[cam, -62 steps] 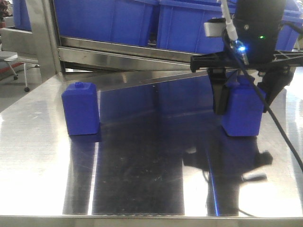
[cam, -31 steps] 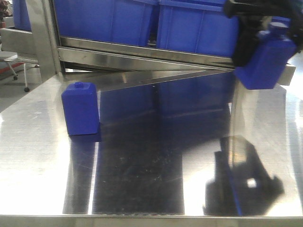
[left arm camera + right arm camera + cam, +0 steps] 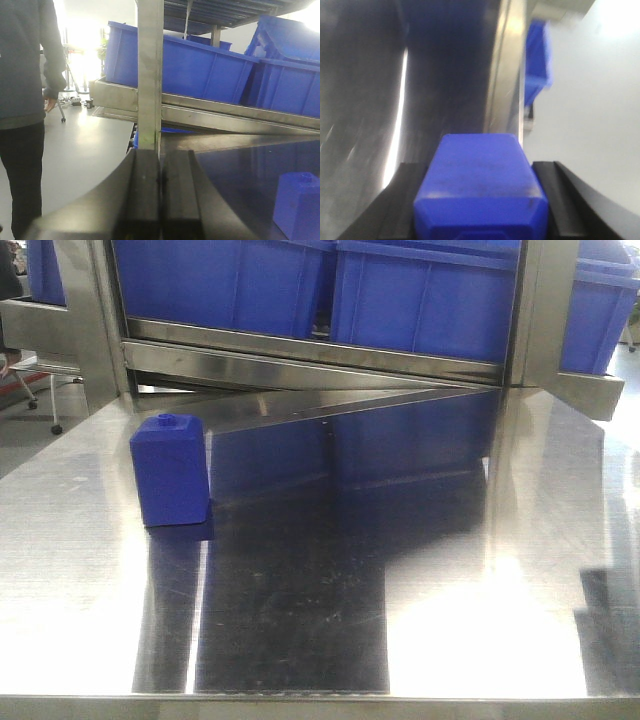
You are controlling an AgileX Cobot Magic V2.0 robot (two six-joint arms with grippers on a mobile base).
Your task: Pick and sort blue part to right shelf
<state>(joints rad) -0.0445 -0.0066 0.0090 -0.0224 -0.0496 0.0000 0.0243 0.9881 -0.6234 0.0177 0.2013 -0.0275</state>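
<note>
Right gripper (image 3: 480, 170) had lifted out of the front view, blue part (image 3: 480, 185) clamped in its jaws. Left gripper (image 3: 161, 167) sat pinched closed.

A solid-blue part (image 3: 482, 185) between black fingers (image 3: 562, 200); a matching blue block (image 3: 170, 472) on the silver table (image 3: 80, 570); blue bins (image 3: 420, 300) on the far steel-grey shelf (image 3: 300, 365).

Holds the blue part (image 3: 481, 190) clamped between two black jaws, pressed to both its sides, low in the frame. Looks past it onto a dark, shiny desk (image 3: 365, 75) crossed by a bright streak. Shows a steel edge (image 3: 507, 75) running upward, a blurred blue shape (image 3: 538, 60) beyond it, pale floor (image 3: 590, 110) at right.
</note>
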